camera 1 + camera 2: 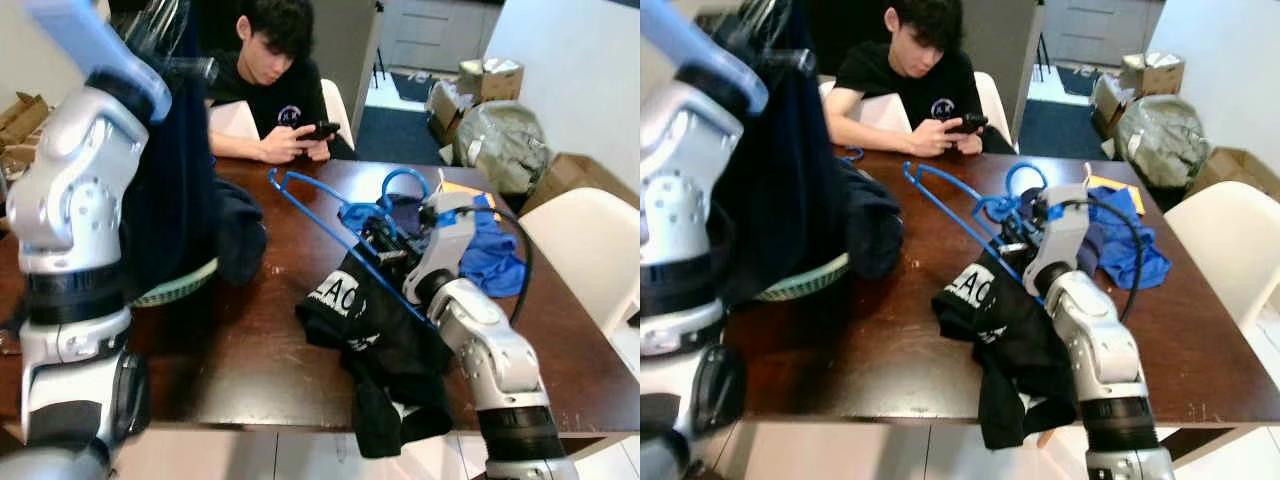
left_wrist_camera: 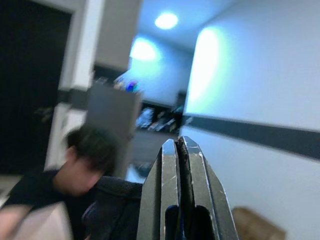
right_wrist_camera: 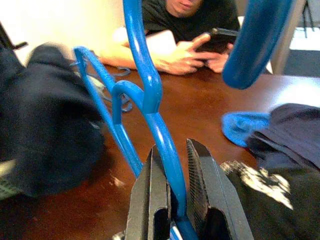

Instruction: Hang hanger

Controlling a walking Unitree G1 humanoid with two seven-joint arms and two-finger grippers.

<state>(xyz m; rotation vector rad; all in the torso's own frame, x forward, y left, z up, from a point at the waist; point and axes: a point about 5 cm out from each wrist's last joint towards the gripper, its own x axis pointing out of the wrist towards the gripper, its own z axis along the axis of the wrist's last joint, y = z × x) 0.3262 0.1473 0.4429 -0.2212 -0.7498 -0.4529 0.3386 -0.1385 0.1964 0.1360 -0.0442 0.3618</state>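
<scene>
My right gripper (image 1: 385, 245) is over the middle of the dark wooden table (image 1: 250, 350), shut on the sloping arm of a blue plastic hanger (image 1: 320, 215). In the right wrist view the blue hanger (image 3: 145, 85) runs up from between the black fingers (image 3: 150, 185). A black T-shirt with white lettering (image 1: 385, 350) lies beneath the hanger and droops over the table's near edge. My left arm (image 1: 70, 200) is raised high at the left beside a hanging dark navy garment (image 1: 175, 180). The left gripper (image 2: 179, 142) has its fingers pressed together, pointing up into the room.
A person (image 1: 275, 90) sits at the table's far side holding a phone. A blue cloth (image 1: 495, 255) lies at the right of the table, a round woven rim (image 1: 180, 288) at the left. A white chair (image 1: 590, 250) stands to the right; boxes and a bag (image 1: 500, 140) lie beyond.
</scene>
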